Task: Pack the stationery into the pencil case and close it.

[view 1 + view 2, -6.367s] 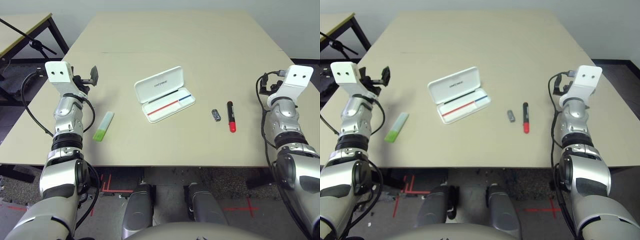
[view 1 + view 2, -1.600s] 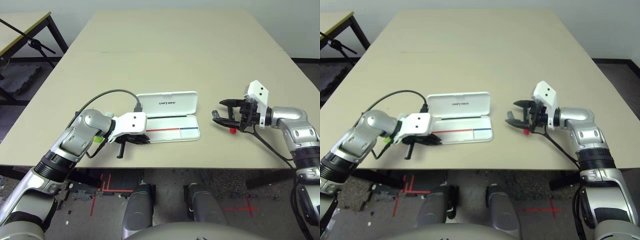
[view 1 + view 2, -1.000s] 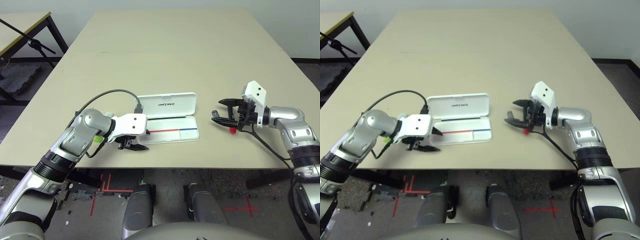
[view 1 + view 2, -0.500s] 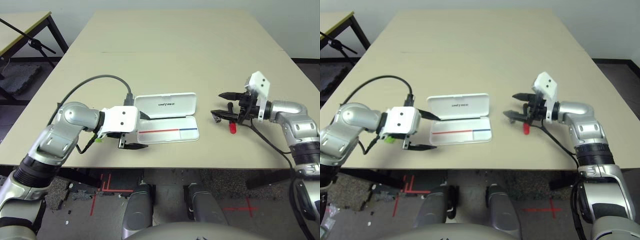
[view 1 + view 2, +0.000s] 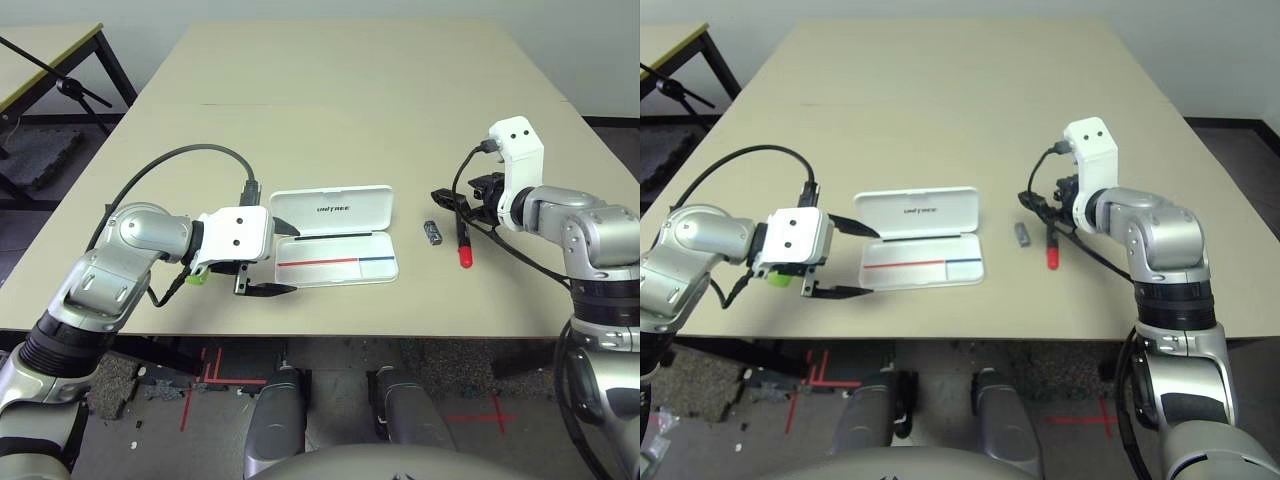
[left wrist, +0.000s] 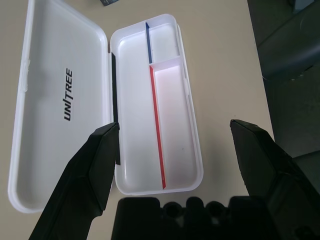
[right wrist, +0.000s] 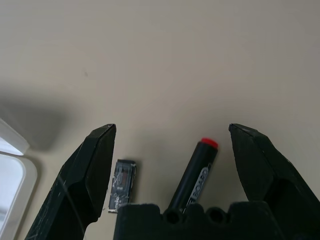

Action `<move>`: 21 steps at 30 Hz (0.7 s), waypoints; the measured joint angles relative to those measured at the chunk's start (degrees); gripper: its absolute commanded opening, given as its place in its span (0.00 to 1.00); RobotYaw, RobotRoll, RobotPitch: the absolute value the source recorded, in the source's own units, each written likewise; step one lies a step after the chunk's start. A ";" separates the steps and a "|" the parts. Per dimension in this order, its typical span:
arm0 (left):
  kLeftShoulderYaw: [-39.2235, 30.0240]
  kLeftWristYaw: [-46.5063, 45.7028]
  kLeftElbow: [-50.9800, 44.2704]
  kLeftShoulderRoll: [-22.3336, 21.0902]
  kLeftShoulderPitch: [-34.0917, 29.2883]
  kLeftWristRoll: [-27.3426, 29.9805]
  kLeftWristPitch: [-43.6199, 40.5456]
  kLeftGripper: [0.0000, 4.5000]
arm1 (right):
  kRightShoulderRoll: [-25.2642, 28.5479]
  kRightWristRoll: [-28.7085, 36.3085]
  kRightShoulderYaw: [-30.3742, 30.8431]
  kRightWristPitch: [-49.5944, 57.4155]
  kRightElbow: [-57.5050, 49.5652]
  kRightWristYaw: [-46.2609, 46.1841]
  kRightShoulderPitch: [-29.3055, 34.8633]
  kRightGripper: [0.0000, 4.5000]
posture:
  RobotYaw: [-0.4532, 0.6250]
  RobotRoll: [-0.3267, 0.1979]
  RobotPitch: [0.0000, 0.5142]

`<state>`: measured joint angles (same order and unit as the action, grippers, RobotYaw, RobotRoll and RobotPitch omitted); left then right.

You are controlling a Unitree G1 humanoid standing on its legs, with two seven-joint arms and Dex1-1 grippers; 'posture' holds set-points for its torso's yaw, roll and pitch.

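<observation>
White pencil case [image 5: 334, 236] lying open and flat near the front edge of the beige table [image 5: 350, 90], lid toward the far side, tray with the red-and-blue line toward the near side. Tray bare inside in the left wrist view, split by thin walls into a full-length section and, beside it, a long one and a short one. Narrow strip of tabletop between case and front edge; wide bare tabletop beyond the lid, out to the far edge.

Left gripper [image 5: 270, 261] at the case's left end, fingers spread wide, one black fingertip [image 5: 283, 289] by the near left corner, the other over the lid's left end, nothing between them. Neither finger touches the case. Green-and-white bar [image 5: 196, 277] left of the case, almost wholly hidden behind the left wrist block, just a green sliver showing.

Small dark block [image 5: 432, 232] right of the case, apart from it, lying flat. Red marker [image 5: 462, 240] just right of the block, not touching it, black barrel end toward the far side and partly covered by the right gripper, red end toward the front edge. Print on the marker barrel cut off by the gripper's body in the right wrist view. Right gripper [image 7: 172, 145] above block and marker, fingers wide apart, empty, straddling both. Open tabletop right of the marker out to the table's right edge.
</observation>
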<state>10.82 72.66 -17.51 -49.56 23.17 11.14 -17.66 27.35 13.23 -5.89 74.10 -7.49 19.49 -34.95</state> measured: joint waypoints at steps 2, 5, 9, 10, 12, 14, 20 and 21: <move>0.50 0.00 0.15 0.20 0.02 -0.01 0.34 0.99 | -0.37 -0.57 -0.07 2.03 -1.29 -2.14 0.05 1.00 | 0.44 0.62 0.21; 0.69 0.00 0.38 0.54 0.03 -0.06 1.16 0.99 | 0.11 -1.46 -0.63 2.51 -1.69 -4.13 1.23 1.00 | 0.44 0.62 0.21; 0.90 0.00 0.75 0.56 0.02 -0.17 2.18 0.99 | 1.48 -2.77 -2.11 1.43 -0.54 -5.80 3.88 1.00 | 0.44 0.62 0.20; 0.99 0.00 0.80 0.61 0.02 -0.21 2.37 0.99 | 1.62 -2.93 -2.50 1.00 0.12 -6.15 4.06 1.00 | 0.44 0.62 0.20; 1.19 0.00 0.89 0.78 0.02 -0.30 2.77 0.99 | 1.79 -3.24 -3.33 0.49 1.09 -6.49 4.42 1.00 | 0.44 0.62 0.20; 1.50 0.00 1.10 0.80 0.01 -0.48 2.97 0.99 | 1.93 -3.22 -3.58 0.30 1.45 -6.48 4.74 1.00 | 0.44 0.62 0.20; 1.61 -0.11 1.44 1.02 0.02 -0.82 3.04 0.99 | 1.62 -2.65 -3.45 -0.09 1.57 -5.67 5.06 1.00 | 0.45 0.62 0.19; 1.62 -0.12 1.43 1.03 0.02 -0.86 3.03 0.99 | 1.46 -2.49 -3.36 -0.09 1.56 -5.48 5.16 1.00 | 0.45 0.62 0.19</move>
<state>12.44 72.54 -16.08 -48.52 23.19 10.29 -14.62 28.82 10.73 -9.25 74.01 -5.93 14.01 -29.78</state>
